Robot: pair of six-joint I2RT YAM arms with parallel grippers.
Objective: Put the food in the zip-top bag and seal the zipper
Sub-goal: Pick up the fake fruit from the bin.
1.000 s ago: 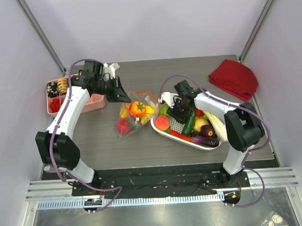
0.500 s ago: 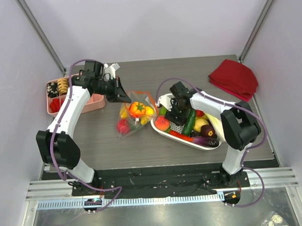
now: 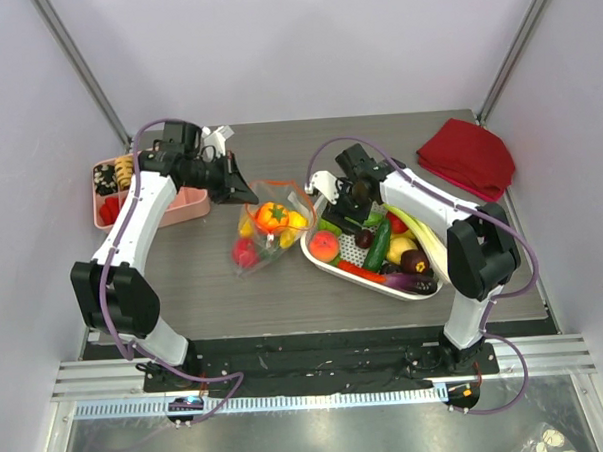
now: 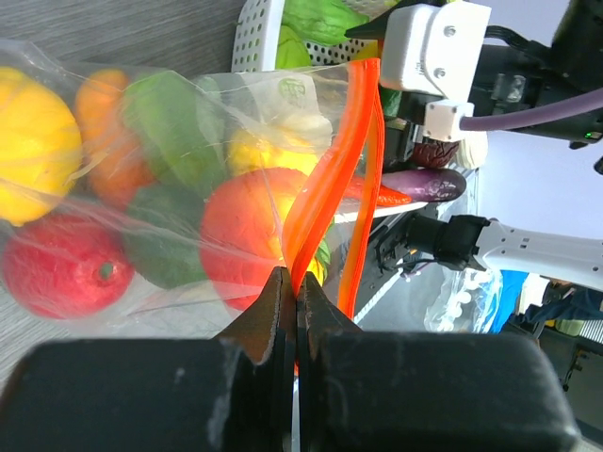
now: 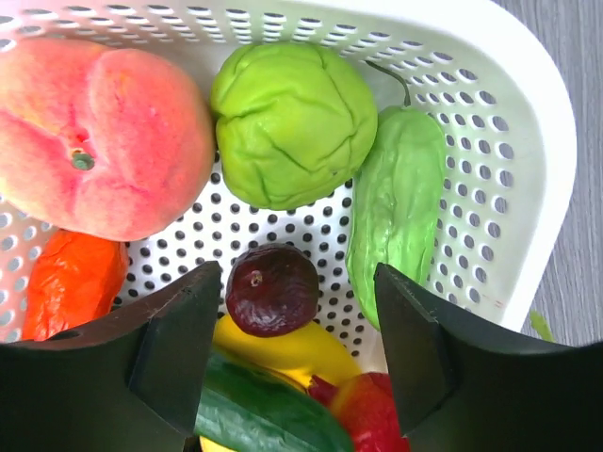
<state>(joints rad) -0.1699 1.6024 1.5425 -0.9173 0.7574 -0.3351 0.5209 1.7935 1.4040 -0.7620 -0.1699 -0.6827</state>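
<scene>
The clear zip-top bag (image 3: 270, 232) lies left of the white mesh basket (image 3: 364, 281) and holds several toy foods, among them a red one (image 4: 66, 273), a yellow one (image 4: 28, 141) and an orange one (image 4: 250, 221). My left gripper (image 3: 246, 194) is shut on the red-orange zipper (image 4: 316, 188) at the bag's mouth edge and holds it raised. My right gripper (image 5: 297, 330) is open above the basket (image 5: 528, 113), with a dark purple fruit (image 5: 273, 289) between its fingers and untouched. A peach (image 5: 94, 141), a green chayote (image 5: 292, 122) and a green gourd (image 5: 396, 217) lie beside it.
The pink compartment tray (image 3: 185, 204) stands at the far left behind my left arm. A red cloth (image 3: 467, 154) lies at the back right. The basket also holds a cucumber (image 3: 376, 245), an aubergine (image 3: 412, 279) and a leek (image 3: 430, 238).
My right gripper has moved a little toward the back over the basket's far-left part. My left gripper has kept its hold on the zipper and shifted slightly left.
</scene>
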